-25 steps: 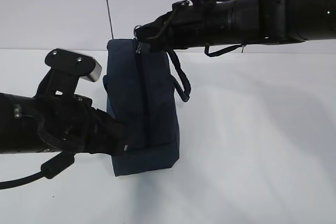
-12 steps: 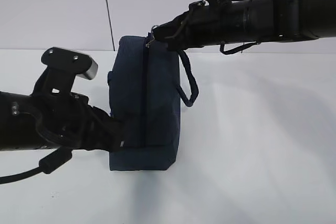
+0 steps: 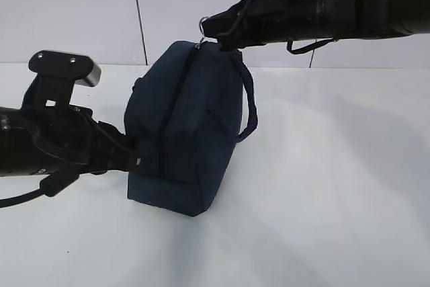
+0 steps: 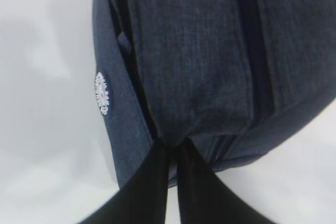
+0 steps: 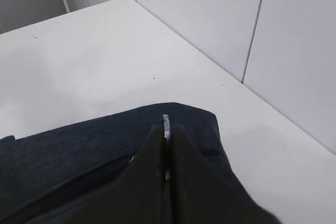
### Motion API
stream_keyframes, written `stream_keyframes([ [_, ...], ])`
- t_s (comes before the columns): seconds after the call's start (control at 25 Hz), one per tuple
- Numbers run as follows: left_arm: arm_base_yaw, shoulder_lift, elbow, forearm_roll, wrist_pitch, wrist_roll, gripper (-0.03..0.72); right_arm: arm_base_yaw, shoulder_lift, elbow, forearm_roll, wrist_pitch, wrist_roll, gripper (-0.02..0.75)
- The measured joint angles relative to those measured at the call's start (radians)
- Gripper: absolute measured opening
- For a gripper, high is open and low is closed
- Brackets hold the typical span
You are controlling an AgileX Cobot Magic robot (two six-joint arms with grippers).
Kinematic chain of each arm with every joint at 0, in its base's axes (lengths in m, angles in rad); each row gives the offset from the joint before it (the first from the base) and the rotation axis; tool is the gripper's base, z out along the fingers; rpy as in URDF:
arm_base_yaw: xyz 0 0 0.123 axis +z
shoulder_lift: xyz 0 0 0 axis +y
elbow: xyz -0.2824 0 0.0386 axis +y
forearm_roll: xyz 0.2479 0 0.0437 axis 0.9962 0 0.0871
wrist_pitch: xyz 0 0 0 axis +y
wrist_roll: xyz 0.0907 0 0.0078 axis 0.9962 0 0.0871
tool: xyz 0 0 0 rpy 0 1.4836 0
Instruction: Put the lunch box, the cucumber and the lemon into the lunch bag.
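Your lunch bag [image 3: 185,126] stands on the white table [image 3: 322,186], a little left of the middle of the exterior view. It is tilted: its top leans to the right, toward the right arm, and its base sits lower and nearer the left arm. The zipper [image 3: 176,105] runs as a dark line down the side that faces you, from the top corner toward the base, and along that run it looks closed. One loop handle [image 3: 249,102] hangs down the bag's right side.

At the top corner you have the right gripper [image 3: 204,26] pressed together on the metal ring pull [image 5: 166,123]. In the right wrist view the two dark fingers [image 5: 149,156] meet with the thin silver ring caught between them, just above the navy fabric. The right arm [image 3: 322,11] reaches in from the upper right, high above the table.

Low on the bag's left side, the left gripper [image 3: 138,159] pinches the fabric near the base. In the left wrist view its fingers [image 4: 152,182] stand almost together, with a fold of navy cloth nipped at their tips. A small round white label [image 4: 102,94] shows on the bag's narrow side panel there. The left arm [image 3: 47,149] comes in from the left, well above the table surface.

Behind the table stands a pale panelled wall [image 3: 80,11].
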Motion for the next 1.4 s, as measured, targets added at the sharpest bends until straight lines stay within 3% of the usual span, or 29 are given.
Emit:
stream_keyframes([
  [0.36,0.072,0.0,0.004,-0.016,-0.002,0.0,0.0,-0.002,0.067,-0.074,0.009,-0.113,-0.002,0.02],
  [0.68,0.082,0.0,0.004,-0.027,-0.04,0.0,-0.001,-0.002,0.101,-0.095,0.013,-0.043,0.056,0.02],
  [0.92,0.082,-0.002,0.004,0.006,-0.051,0.0,0.007,-0.002,0.101,-0.095,-0.133,0.004,0.185,0.02],
  [1.04,0.082,-0.054,0.004,0.039,-0.03,0.0,0.09,-0.002,0.101,-0.095,-0.19,0.019,0.243,0.02],
  [1.24,0.073,-0.128,0.005,0.073,0.065,0.0,0.431,-0.003,0.101,-0.108,-0.214,0.054,0.28,0.02],
  [1.32,0.029,-0.125,0.006,0.083,0.061,0.0,0.495,-0.003,0.101,-0.122,-0.229,0.063,0.3,0.02],
  [1.4,-0.046,-0.104,0.006,0.092,0.003,0.0,0.513,-0.003,0.101,-0.137,-0.246,0.071,0.327,0.02],
])
